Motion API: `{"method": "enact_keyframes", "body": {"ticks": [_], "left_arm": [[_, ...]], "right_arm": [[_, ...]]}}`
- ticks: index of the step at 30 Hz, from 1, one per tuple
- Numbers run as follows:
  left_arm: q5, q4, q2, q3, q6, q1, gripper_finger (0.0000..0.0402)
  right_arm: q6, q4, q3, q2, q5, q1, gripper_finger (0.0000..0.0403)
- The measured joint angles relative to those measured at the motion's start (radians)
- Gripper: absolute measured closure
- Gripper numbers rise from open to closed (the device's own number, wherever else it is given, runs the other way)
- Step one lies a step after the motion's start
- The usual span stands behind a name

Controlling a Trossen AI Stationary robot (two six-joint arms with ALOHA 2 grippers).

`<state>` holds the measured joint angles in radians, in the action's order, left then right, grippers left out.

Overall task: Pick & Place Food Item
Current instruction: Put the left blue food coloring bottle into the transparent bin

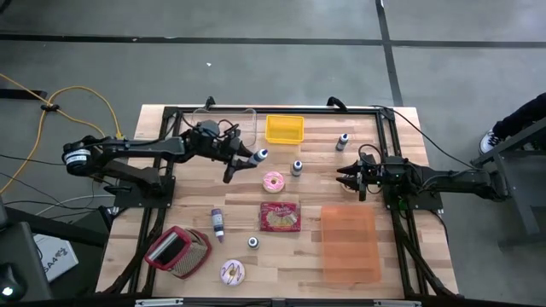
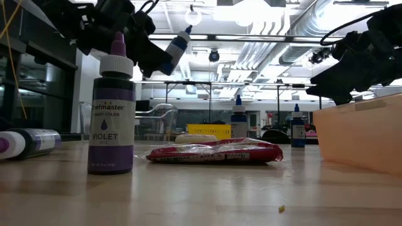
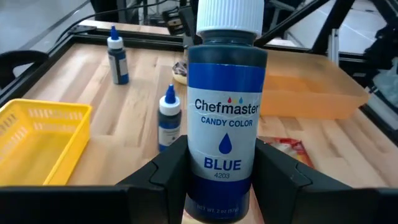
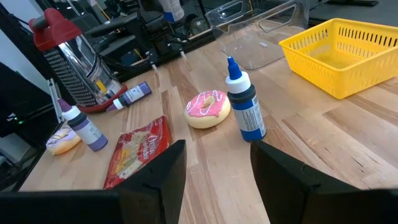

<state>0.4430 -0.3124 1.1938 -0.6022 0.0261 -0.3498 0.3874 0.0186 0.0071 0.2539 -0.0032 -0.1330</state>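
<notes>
Left gripper (image 1: 241, 162) is clamped on a blue candy-color bottle (image 3: 226, 118), a smooth plastic cylinder with a ribbed white cap, lifted clear of the table; in the left wrist view the dark fingers (image 3: 163, 174) press both sides of its glossy label. In the high view the bottle hangs tilted over the far middle of the pale wood-plank table (image 1: 401, 256), just left of a pink-frosted donut (image 1: 273, 181).

Right gripper (image 1: 351, 177) hovers with its fingers apart and nothing between them, right of the donut and well apart from it. A small blue bottle (image 4: 244, 106) with a pointed nozzle stands upright just beside the donut on that gripper's side.

Just near of the donut lies a flat red crinkly snack packet (image 1: 281, 217). At the near edge rests a second donut (image 1: 232, 272) with pale icing. A violet bottle (image 2: 112, 103) stands upright on the table, left of the snack packet.

At the far edge sits a yellow slotted plastic basket (image 1: 284, 128), with a clear plastic container (image 1: 229, 119) to its left. A translucent orange tray (image 1: 348, 243) lies at the near right. A red-handled metal grater (image 1: 177, 251) lies at the near left.
</notes>
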Motion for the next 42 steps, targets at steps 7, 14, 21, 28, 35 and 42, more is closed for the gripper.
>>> {"method": "enact_keyframes", "body": {"ticks": [7,14,21,28,35,42], "left_arm": [[-0.026,-0.044,0.000,0.000,-0.049,0.024,0.0261],[-0.026,-0.087,0.000,0.000,-0.049,0.048,0.0261],[-0.026,-0.096,0.000,0.000,-0.042,0.076,0.0261],[-0.026,-0.096,0.000,0.000,-0.043,0.104,0.0261],[-0.031,-0.096,0.000,0.000,-0.046,0.112,0.0261],[-0.034,-0.096,0.000,0.000,-0.053,0.112,0.0261]], "right_arm": [[0.000,0.000,0.000,0.000,0.000,0.000,0.0237],[0.000,0.000,0.000,0.000,0.000,0.000,0.0237],[0.000,0.000,0.000,0.000,0.000,0.000,0.0237],[0.000,0.001,0.000,0.000,0.003,0.000,0.0237],[0.054,0.072,0.000,0.000,0.039,0.000,0.0237],[0.060,0.103,0.000,0.000,0.057,0.000,0.0237]]}}
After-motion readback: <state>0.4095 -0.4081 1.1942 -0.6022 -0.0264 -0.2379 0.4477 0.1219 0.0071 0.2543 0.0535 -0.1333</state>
